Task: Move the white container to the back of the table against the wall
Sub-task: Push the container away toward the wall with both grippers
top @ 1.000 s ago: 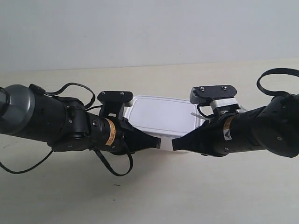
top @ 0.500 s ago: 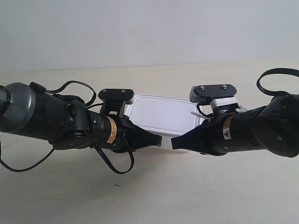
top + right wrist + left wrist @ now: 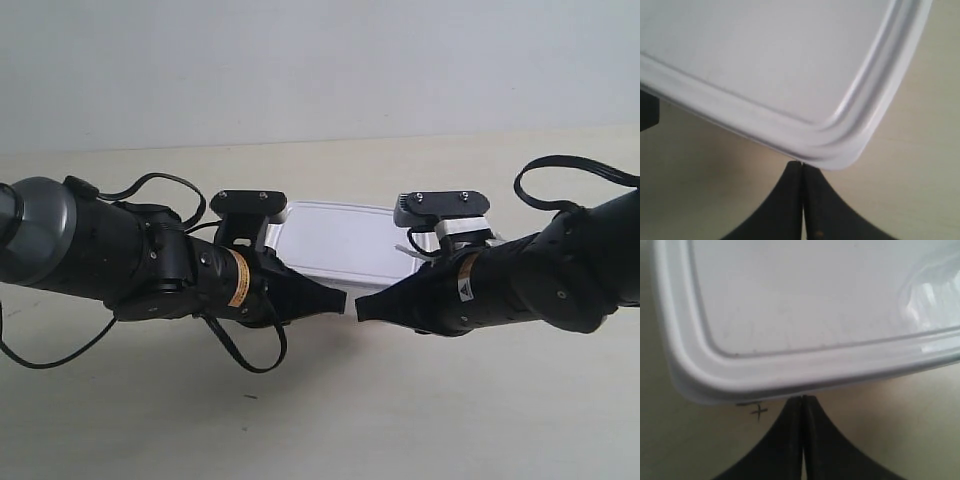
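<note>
The white container (image 3: 340, 243) lies flat on the pale table (image 3: 330, 420), lid up, some way short of the grey-white wall (image 3: 320, 60). In front of it two black arms meet tip to tip. The gripper of the arm at the exterior view's left (image 3: 340, 298) and that of the arm at the exterior view's right (image 3: 361, 306) are both shut and empty. In the left wrist view, my left gripper (image 3: 802, 398) touches the near side of the container (image 3: 815, 310) by one rounded corner. My right gripper (image 3: 802, 164) touches the container (image 3: 765, 60) just beside its other near corner.
A small pen cross (image 3: 758, 411) is drawn on the table by the left gripper's tip. A dark speck (image 3: 247, 397) lies on the near table. Loose black cables (image 3: 245, 355) hang from both arms. A dark block (image 3: 648, 112) shows at the edge of the right wrist view.
The arm at the exterior view's right has moved left, closing the gap to the other gripper's tip. The other arm edged slightly right. The container has shifted a little towards the wall.
</note>
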You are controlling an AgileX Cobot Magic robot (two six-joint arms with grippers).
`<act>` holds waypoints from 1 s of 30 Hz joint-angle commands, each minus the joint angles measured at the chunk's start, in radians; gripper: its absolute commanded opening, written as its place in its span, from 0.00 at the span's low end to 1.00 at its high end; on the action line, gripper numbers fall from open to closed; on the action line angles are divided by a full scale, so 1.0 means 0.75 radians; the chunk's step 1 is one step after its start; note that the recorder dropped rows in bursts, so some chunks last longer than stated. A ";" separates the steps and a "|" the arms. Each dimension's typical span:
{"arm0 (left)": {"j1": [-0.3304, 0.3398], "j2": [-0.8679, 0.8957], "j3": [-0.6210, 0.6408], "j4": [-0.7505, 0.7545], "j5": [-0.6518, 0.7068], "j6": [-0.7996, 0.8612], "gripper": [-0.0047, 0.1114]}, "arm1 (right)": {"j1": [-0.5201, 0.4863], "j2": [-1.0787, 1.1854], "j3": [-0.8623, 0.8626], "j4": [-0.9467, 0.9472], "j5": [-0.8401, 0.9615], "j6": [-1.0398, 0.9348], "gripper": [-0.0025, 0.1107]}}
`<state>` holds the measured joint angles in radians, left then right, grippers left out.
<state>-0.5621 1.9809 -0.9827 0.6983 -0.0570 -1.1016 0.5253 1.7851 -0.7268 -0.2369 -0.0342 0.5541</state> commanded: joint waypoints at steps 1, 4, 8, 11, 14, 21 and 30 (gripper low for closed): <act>0.006 -0.004 -0.008 0.003 0.004 0.002 0.04 | -0.006 0.041 -0.050 0.002 -0.027 -0.003 0.02; 0.006 0.001 -0.020 0.009 0.004 0.005 0.04 | -0.006 0.064 -0.084 0.002 -0.021 -0.003 0.02; 0.006 0.050 -0.074 0.019 0.022 0.005 0.04 | -0.006 0.084 -0.155 0.002 0.046 -0.003 0.02; 0.006 0.093 -0.110 0.032 0.022 0.005 0.04 | -0.030 0.084 -0.173 0.002 0.046 -0.003 0.02; 0.014 0.115 -0.147 0.039 0.022 0.005 0.04 | -0.107 0.088 -0.173 0.002 0.056 -0.003 0.02; 0.065 0.123 -0.185 0.042 0.016 0.005 0.04 | -0.136 0.088 -0.173 0.002 0.022 -0.006 0.02; 0.070 0.173 -0.230 0.042 0.021 0.005 0.04 | -0.136 0.150 -0.215 0.002 0.030 -0.006 0.02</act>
<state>-0.5116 2.0967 -1.1432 0.7281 -0.0375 -1.1016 0.4307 1.8731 -0.8699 -0.2346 -0.0097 0.5541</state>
